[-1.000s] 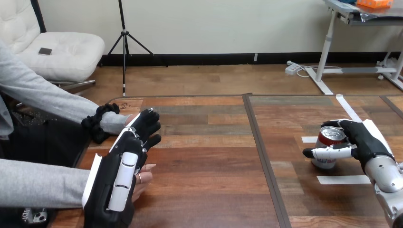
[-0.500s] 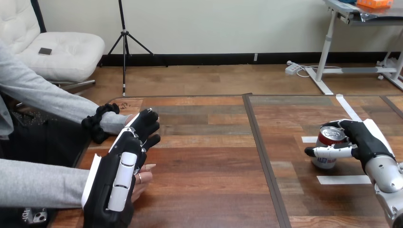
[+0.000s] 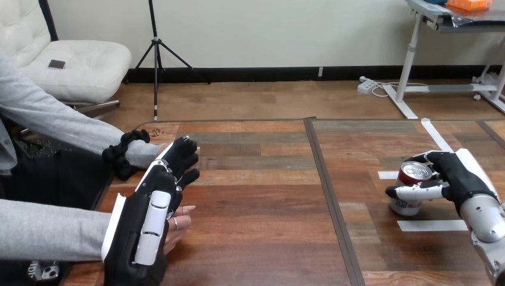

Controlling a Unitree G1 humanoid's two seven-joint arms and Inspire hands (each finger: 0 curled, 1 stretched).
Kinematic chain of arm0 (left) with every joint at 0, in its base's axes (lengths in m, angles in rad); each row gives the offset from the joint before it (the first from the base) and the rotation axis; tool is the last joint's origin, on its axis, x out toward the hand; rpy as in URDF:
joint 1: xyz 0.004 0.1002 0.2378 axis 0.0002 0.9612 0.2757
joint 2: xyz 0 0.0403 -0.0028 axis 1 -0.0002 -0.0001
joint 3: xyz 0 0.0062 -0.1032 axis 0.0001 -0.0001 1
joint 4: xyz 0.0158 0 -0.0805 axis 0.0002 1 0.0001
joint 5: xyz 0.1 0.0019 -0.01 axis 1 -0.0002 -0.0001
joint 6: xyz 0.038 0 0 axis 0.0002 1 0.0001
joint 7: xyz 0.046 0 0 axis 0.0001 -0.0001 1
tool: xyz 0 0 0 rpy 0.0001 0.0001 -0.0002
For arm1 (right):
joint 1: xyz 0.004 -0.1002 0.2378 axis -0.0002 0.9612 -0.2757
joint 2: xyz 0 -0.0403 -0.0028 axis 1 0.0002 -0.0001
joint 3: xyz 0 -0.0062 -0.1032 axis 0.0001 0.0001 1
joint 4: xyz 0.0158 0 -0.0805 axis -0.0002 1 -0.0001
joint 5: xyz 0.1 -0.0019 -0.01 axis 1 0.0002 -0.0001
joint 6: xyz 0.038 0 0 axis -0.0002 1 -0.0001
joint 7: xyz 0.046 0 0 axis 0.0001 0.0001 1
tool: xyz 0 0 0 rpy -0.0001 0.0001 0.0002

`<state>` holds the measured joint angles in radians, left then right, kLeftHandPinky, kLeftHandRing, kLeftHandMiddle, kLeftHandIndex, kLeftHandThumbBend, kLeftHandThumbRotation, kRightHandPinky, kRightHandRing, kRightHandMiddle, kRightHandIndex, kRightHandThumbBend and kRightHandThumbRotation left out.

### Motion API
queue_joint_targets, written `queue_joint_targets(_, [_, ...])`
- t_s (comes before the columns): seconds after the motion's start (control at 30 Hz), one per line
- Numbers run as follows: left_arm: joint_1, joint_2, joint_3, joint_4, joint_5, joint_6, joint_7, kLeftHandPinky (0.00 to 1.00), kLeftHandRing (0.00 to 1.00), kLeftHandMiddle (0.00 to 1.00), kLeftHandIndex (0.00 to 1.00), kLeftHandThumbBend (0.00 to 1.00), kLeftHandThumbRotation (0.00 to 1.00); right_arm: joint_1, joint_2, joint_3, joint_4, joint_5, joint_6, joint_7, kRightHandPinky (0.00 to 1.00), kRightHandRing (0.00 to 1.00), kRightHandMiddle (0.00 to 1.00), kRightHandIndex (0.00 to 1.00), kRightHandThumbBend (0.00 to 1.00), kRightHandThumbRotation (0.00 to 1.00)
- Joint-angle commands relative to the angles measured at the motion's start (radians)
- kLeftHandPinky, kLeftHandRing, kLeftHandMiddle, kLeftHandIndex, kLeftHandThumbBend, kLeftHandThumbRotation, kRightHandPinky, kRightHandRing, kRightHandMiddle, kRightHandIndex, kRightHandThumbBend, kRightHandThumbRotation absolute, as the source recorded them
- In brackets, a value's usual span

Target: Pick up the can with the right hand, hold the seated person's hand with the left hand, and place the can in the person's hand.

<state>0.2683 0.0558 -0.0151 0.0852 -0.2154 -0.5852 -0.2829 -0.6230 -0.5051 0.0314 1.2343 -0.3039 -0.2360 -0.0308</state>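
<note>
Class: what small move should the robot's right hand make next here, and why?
Probably lift the can straight up off the table. The right hand has fingers and thumb curled round it, it seems to stand on the table at the right, and the person's hand waits far left, partly under the left hand.

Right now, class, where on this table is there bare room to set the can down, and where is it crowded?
Bare: the middle of the table, from the left hand across the seam to the can. Crowded: the left edge, at the person's hand, and around the right hand and tape strips.
</note>
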Motion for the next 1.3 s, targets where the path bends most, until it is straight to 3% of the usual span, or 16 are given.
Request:
queue_joint_targets(0.0, [-0.03,-0.003,0.005,-0.042,0.008,-0.008,0.004,0.86,0.9,0.88,0.85,0.61,0.9,-0.063,-0.028,0.014,-0.004,-0.014,-0.031,-0.037,0.53,0.58,0.6,0.64,0.72,0.0])
queue_joint_targets(0.43, [-0.036,-0.001,0.006,-0.03,-0.002,-0.028,-0.009,0.86,0.91,0.89,0.85,0.57,0.91,-0.066,-0.033,0.038,-0.002,-0.049,-0.03,-0.094,0.45,0.49,0.53,0.55,0.72,0.0])
queue_joint_targets(1.27, [-0.038,-0.008,0.009,-0.034,-0.008,-0.024,-0.004,0.94,0.93,0.9,0.85,0.59,0.91,-0.065,-0.042,0.034,0.004,-0.047,-0.074,-0.107,0.37,0.42,0.46,0.45,0.83,0.0])
